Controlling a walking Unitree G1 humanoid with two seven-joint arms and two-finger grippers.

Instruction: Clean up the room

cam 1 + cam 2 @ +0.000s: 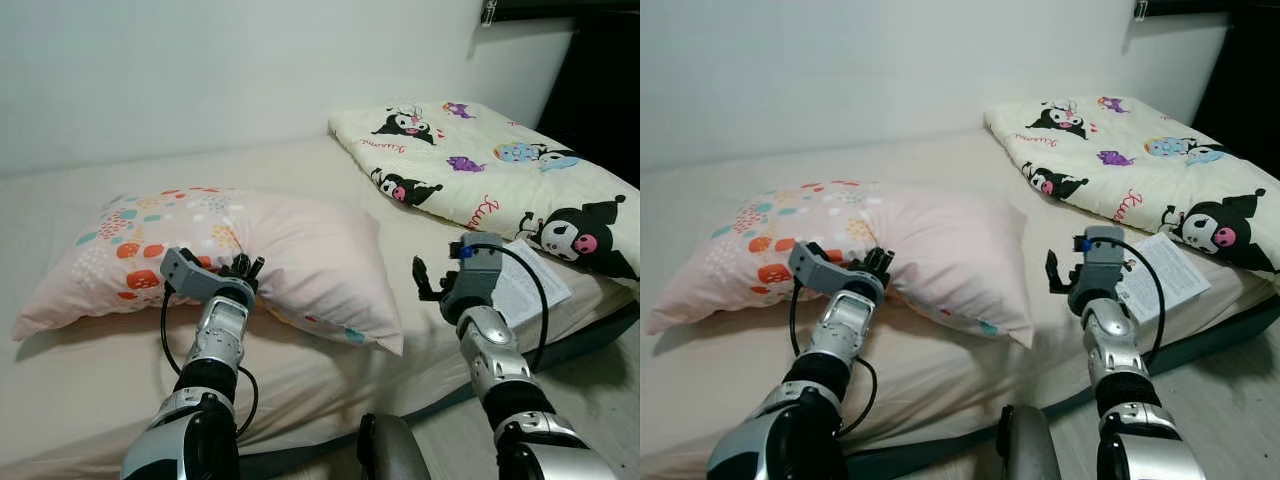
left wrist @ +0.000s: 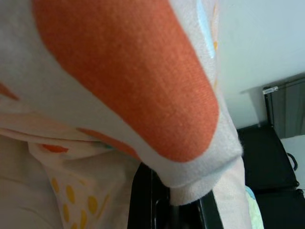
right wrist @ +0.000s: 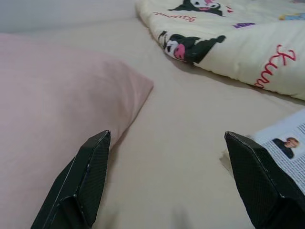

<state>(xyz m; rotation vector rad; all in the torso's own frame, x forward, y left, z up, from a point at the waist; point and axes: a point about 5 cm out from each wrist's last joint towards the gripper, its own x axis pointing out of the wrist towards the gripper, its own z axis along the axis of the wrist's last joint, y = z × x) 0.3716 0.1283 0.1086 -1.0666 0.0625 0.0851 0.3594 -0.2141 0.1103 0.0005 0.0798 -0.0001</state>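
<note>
A pink pillow (image 1: 280, 250) with coloured spots at one end lies across the middle of the bed (image 1: 90, 370). My left gripper (image 1: 245, 268) is at the pillow's near edge, shut on its fabric. In the left wrist view the pillow's seam (image 2: 200, 183) sits pinched between the black fingers (image 2: 143, 200). My right gripper (image 1: 425, 280) hovers open just above the sheet, to the right of the pillow's corner. The right wrist view has the pillow (image 3: 52, 105) on one side of its spread fingers and a printed paper (image 3: 286, 143) on the other.
A folded cream blanket (image 1: 500, 165) with cartoon prints lies at the bed's far right. A printed leaflet (image 1: 530, 280) rests on the sheet beside my right wrist. White wall behind the bed, dark furniture (image 1: 605, 90) at far right, floor (image 1: 590, 400) below the bed's edge.
</note>
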